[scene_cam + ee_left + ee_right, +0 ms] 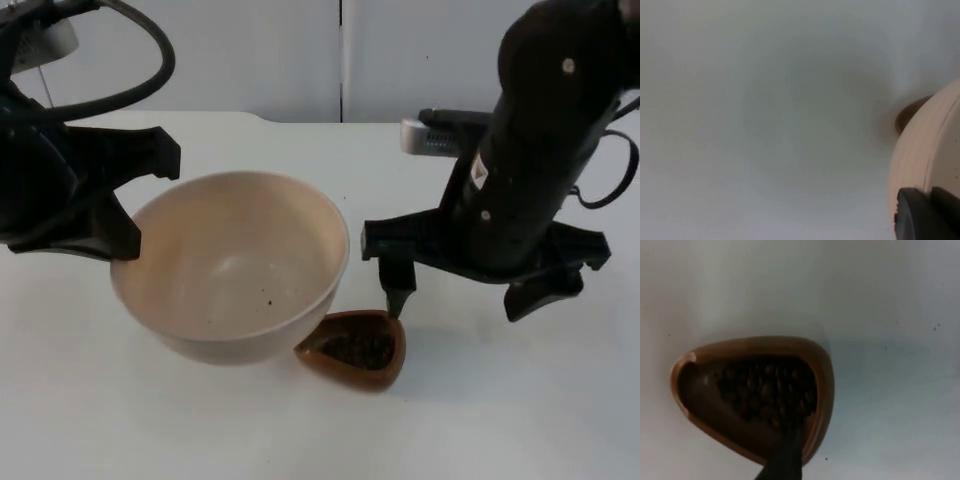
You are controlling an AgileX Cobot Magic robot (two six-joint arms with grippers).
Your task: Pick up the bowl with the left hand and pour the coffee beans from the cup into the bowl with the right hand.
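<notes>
Spreading white under everything, the table carries only one of the two task things, the cup. Next in size are the arms: the left one comes in over the bowl's left side, the right one stands above the cup. The bowl, cream and nearly empty save a few dark specks, seems to hang tilted, its rim pinched at the left by the left gripper — the left wrist view shows a black finger lying on the rim, so I judge the jaws closed on it, narrow. Just beside the bowl's lower right sits the cup, a small brown three-cornered thing with coffee beans in it, standing on the table. The right gripper hovers over it with its jaws wide apart and nothing held — one fingertip points down at the cup's far rim. So the bowl step looks done and the cup grasp is still to come. The next move calls for lowering the right gripper so the fingers straddle the cup's wall, then closing without tipping the beans.
</notes>
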